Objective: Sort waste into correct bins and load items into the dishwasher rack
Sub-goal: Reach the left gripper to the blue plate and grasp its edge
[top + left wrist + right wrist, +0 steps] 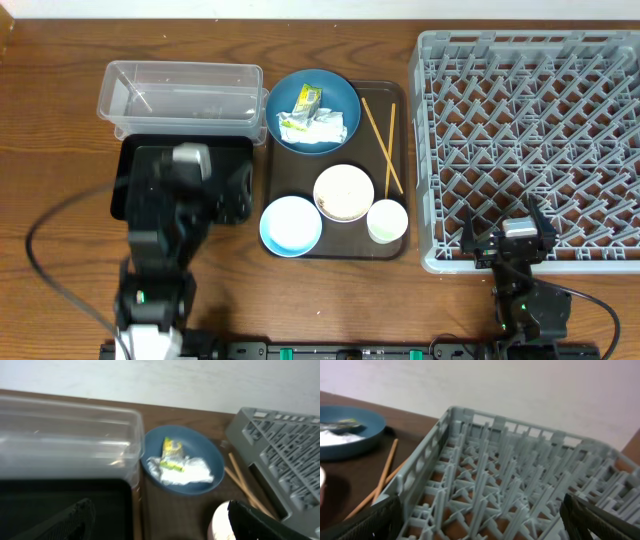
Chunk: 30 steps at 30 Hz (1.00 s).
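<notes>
A dark blue plate (340,95) on the brown serving tray holds a crumpled white napkin (312,128) and a yellow-green wrapper (307,98); the left wrist view shows the plate (210,455), napkin (187,472) and wrapper (171,447). Two chopsticks (380,145), a white bowl (344,192) with brownish residue, a light blue bowl (291,225) and a small white cup (387,220) share the tray. My left gripper (200,180) (160,520) is open and empty over the black tray (130,170). My right gripper (505,235) (482,515) is open and empty over the front edge of the grey rack (530,140) (510,475).
The clear plastic tub (180,95) (65,440) stands behind the black tray, at the back left. The brown serving tray (395,95) lies between the bins and the rack. Bare wooden table shows at the far left and the front.
</notes>
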Motion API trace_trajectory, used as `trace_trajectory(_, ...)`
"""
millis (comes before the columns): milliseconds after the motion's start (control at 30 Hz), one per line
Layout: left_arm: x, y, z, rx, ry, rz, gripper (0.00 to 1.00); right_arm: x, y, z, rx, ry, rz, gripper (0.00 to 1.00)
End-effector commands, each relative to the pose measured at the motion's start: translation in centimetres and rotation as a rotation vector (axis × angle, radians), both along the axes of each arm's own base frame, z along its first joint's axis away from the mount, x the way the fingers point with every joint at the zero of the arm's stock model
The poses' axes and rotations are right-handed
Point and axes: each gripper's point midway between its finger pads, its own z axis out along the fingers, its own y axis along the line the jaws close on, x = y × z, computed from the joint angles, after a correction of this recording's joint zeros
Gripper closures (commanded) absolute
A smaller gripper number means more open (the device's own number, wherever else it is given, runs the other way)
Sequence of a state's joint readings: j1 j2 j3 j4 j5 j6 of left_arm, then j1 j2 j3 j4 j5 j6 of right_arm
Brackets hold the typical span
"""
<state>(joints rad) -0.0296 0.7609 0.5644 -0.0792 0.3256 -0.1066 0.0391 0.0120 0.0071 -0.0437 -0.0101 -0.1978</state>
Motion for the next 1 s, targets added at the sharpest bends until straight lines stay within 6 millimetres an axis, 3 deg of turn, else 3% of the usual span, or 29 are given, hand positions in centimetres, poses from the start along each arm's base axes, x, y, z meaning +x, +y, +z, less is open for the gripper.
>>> trace_trajectory(0,2.4,-1.5,2.3,-0.009,0.02,-0.075,0.12,0.0,0.2,1.5,-0.003,-0.064,0.008,0.01)
trace_trajectory(167,5.5,-3.4,5.8,0.077,0.05,-0.152,0.12,-0.4,2.0,3.9,-0.001,-0.154,0.113,0.01)
trace_trajectory(300,7.8,-4.3,7.4,0.127,0.134,-0.166,0.12,-1.3,4.6,6.1,0.005,-0.172,0.269,0.01)
trace_trajectory(533,10.5,-6.6,8.9,0.143,0.287,-0.217,0.12,-0.1,5.1,11.8,0.032,-0.089,0.301,0.01)
trace_trajectory(667,11.0,-8.0,8.4,0.182,0.352,-0.26,0.12,2.2,6.6,15.5,0.048,0.027,0.385,0.01)
trace_trajectory(767,11.6,-8.4,6.8,0.248,0.4,-0.23,0.12,4.5,7.4,17.6,0.072,0.153,0.424,0.01)
trace_trajectory(967,12.8,-10.9,3.2,0.333,0.443,-0.282,0.12,8.8,8.1,18.5,0.126,0.43,0.442,0.01)
